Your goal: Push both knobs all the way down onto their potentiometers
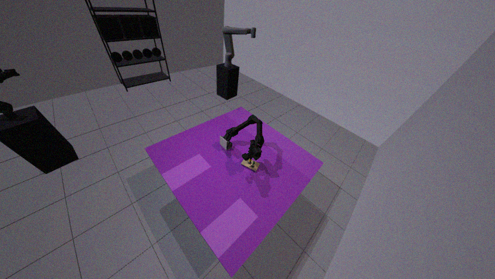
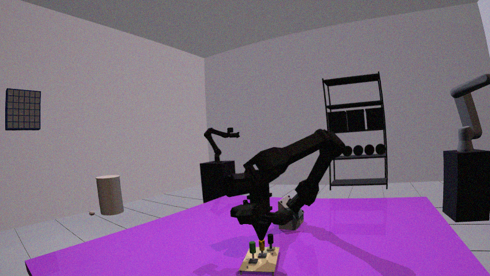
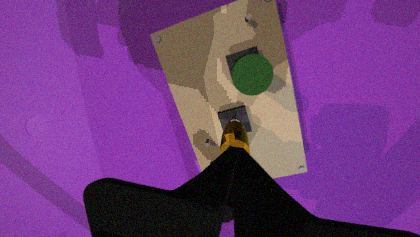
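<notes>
The circuit board stands on the purple table. Three knobs stand in a row on it. The green knob sits high, with bare shaft above its dark potentiometer. The orange knob is in the middle, with a short length of shaft showing below it. The black knob is farthest back, also with some shaft visible; the gripper hides it in the wrist view. My gripper is shut and empty, pointing down, its tips at the orange knob's top, apparently touching.
The arm's base stands on the purple table behind the board. The green and black knobs stand close on either side of the orange one. A shelf rack, a cylinder and other arms on pedestals stand far off on the floor.
</notes>
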`<action>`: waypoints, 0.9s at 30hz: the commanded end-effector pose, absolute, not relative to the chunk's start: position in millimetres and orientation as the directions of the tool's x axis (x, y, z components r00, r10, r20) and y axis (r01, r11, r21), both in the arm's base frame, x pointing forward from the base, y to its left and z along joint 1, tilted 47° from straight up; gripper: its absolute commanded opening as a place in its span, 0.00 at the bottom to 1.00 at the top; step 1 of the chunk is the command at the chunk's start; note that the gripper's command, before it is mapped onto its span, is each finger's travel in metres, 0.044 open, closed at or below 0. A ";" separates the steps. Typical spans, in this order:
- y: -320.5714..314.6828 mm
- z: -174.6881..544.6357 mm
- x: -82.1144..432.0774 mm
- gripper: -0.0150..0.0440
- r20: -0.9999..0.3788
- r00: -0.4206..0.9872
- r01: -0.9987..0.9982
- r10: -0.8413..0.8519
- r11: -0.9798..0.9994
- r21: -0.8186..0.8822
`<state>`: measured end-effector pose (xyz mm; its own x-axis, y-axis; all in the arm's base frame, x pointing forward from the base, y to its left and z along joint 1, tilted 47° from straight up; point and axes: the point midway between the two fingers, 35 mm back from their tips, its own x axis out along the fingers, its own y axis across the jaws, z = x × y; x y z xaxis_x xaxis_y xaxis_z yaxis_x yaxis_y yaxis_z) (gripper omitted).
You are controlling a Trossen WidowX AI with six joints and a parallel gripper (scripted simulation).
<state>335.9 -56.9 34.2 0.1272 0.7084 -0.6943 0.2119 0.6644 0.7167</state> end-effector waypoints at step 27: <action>-46.1 26.2 339.2 0.25 -0.692 0.124 0.202 0.711 0.664 0.719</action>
